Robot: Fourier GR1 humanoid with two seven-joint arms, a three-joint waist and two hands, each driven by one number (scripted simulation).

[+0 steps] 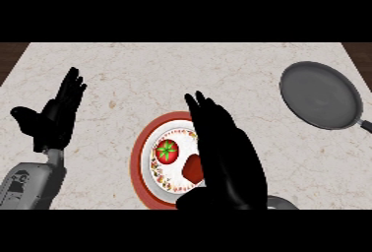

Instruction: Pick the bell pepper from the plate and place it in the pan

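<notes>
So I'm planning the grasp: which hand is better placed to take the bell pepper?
The right hand: it hangs open over the plate beside the bell pepper, pan on its side. The left hand rests open, farther off.

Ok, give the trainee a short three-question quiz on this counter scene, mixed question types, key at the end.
1. True or false: the bell pepper already lies in the pan.
2. Which hand is over the plate? A) left hand B) right hand C) neither
3. Fill in: the pan sits toward the counter's far ____ side, as the robot sees it.

Key
1. False: the pepper is on the plate, and nothing lies in the pan.
2. B: the right hand, fingers straight, covers the plate's right part; the left hand rests open at the view's left.
3. Right.
</notes>
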